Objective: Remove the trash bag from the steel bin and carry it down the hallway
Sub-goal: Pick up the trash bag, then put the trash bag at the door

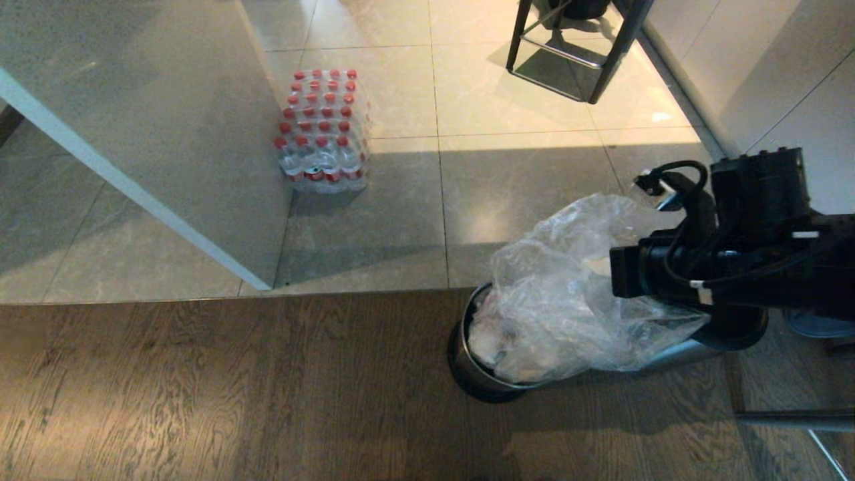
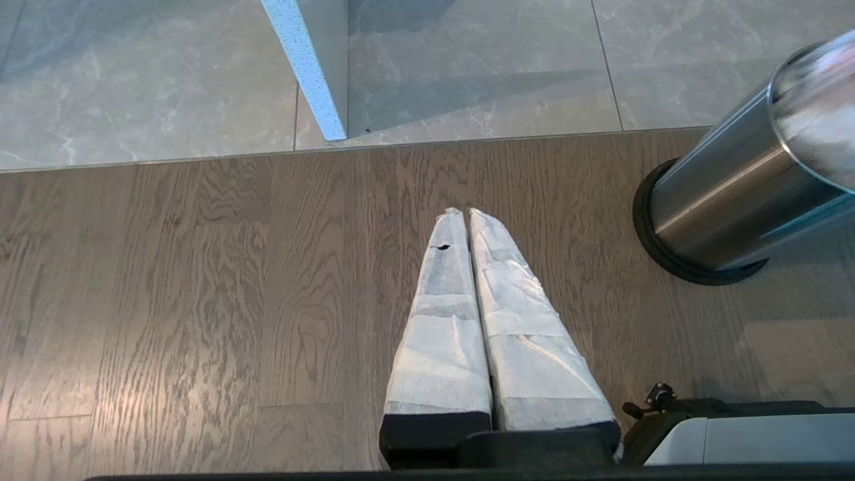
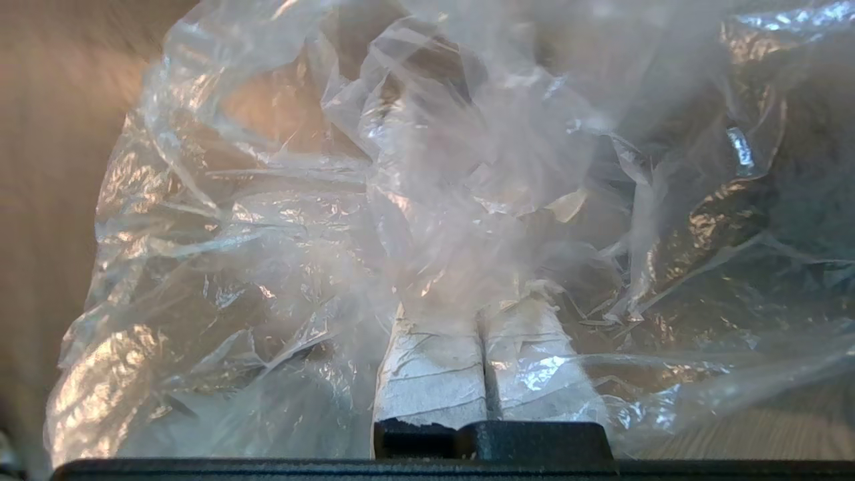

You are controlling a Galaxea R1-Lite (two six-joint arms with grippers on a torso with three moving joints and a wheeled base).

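Clear, crinkled plastic, the thin trash bag (image 1: 568,300) bulges up out of the small round shiny steel bin (image 1: 477,374) with its black base, which stands on the brown wood-plank floor (image 1: 200,387) near the edge where the grey-beige tiles (image 1: 401,220) begin. The right claw (image 3: 482,334) has its white-wrapped fingers (image 3: 427,374) pressed together on a fold of the bag; the film billows over and past the fingertips, hiding them and blurring the pale rubbish inside. From the head, the black right arm covers the bag's right side. The left claw (image 2: 465,214) hangs over the planks, fingers pressed together on nothing, well apart from the bin. A shrink-wrapped pack of red-capped bottles (image 1: 322,130) sits on the tiles.
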